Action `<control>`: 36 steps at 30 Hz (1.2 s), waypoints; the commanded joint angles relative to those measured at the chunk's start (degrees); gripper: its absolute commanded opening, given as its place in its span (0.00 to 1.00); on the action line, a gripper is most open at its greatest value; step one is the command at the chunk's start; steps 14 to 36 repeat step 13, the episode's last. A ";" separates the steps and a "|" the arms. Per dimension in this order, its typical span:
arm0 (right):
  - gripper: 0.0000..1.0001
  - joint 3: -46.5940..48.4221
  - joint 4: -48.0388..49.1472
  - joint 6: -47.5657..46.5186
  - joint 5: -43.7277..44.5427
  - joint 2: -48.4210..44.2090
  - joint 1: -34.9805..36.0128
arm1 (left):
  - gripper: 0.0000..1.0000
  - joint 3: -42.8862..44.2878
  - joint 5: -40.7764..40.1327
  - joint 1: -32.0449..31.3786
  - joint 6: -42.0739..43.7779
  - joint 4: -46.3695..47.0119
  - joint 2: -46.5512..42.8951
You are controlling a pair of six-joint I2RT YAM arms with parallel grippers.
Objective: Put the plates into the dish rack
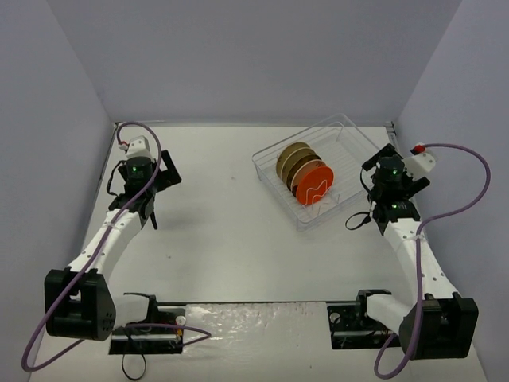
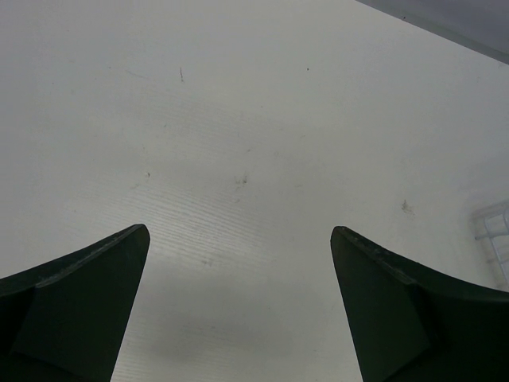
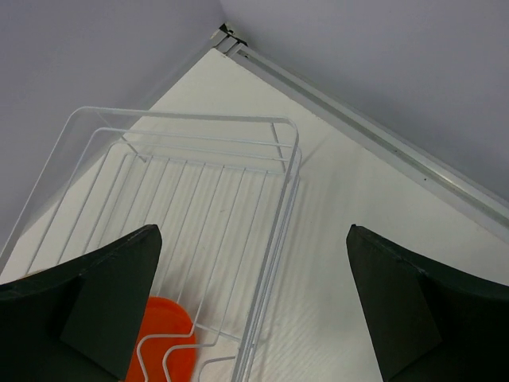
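**A:** Where does the dish rack sit?

**B:** In the top view it is at about 2 o'clock from the middle of the table, set askew. Plates stand on edge in the end of it that lies toward 9 o'clock. The orange plate behind the white wires faces 5 o'clock and fronts the row.

**A:** And the rest of the row?

**B:** The other plates are packed behind it toward 10 o'clock, cream and brown discs overlapping. I cannot count them or pick out any pattern. The rack's clear walls barely show; the thin wires are what give it away.

**A:** What about the right gripper?

**B:** Its jaws are spread wide with nothing between them. It hangs over the rack's bare end, just past the rim. In its own camera only a sliver of the orange plate shows at 7 o'clock, partly behind one dark finger and cut off by the frame's edge.

**A:** And the left gripper?

**B:** It is also spread wide and holds nothing, with only bare table below it. It is well apart from the rack. In its view a blurred corner of the rack's wire creeps in at 4 o'clock, and the frame cuts off both fingers low down.
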 commanded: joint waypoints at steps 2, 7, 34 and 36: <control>1.00 -1.35 1.61 9.21 6.26 -3.28 0.43 | 0.97 -0.66 -0.83 0.33 -1.09 4.26 -4.50; 1.00 -2.55 3.22 11.00 6.29 -4.89 0.46 | 0.97 -2.26 0.51 0.25 -1.01 6.23 -5.66; 1.00 -3.50 3.78 8.84 6.50 -6.80 0.46 | 0.97 -1.97 0.60 0.30 -1.27 5.41 -5.61; 1.00 -3.50 3.78 8.84 6.50 -6.80 0.46 | 0.97 -1.97 0.60 0.30 -1.27 5.41 -5.61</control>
